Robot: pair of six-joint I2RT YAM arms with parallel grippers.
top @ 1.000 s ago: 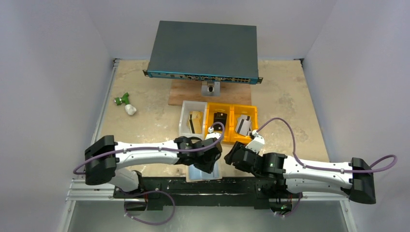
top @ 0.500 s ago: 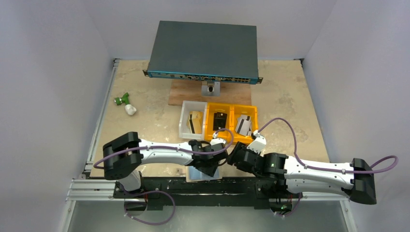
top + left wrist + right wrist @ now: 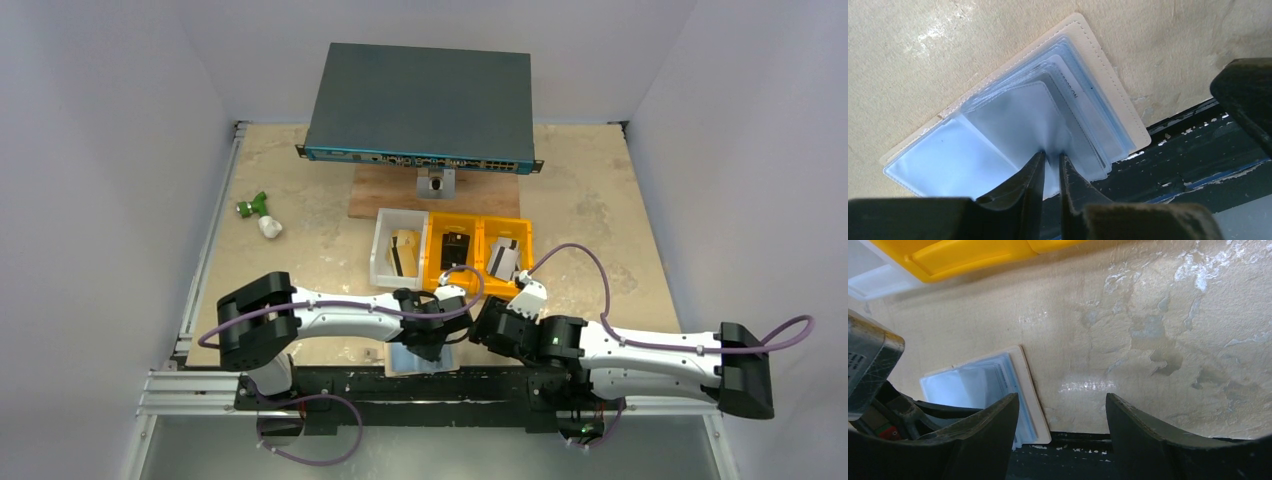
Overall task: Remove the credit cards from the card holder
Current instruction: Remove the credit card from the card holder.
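Card holder [image 3: 1013, 117] lies open at the near edge of the surface [image 3: 923, 50], cream border, with a fan of clear bluish sleeves [image 3: 948, 167]. Left end effector [image 3: 1052, 167] reaches in low over it, pinched tight on one sleeve. Right end effector [image 3: 1062, 412] hovers just beside its right side, fingers apart.

The mottled beige surface [image 3: 600, 200] carries a wooden board [image 3: 385, 203] at 12 o'clock. Just nearer the middle, a white bin [image 3: 378, 255] and two orange bins [image 3: 478, 228] stand touching in a row. A small green and white object [image 3: 258, 214] lies at 10 o'clock. The card holder [image 3: 998, 135] lies open at 6 o'clock, at the near edge.
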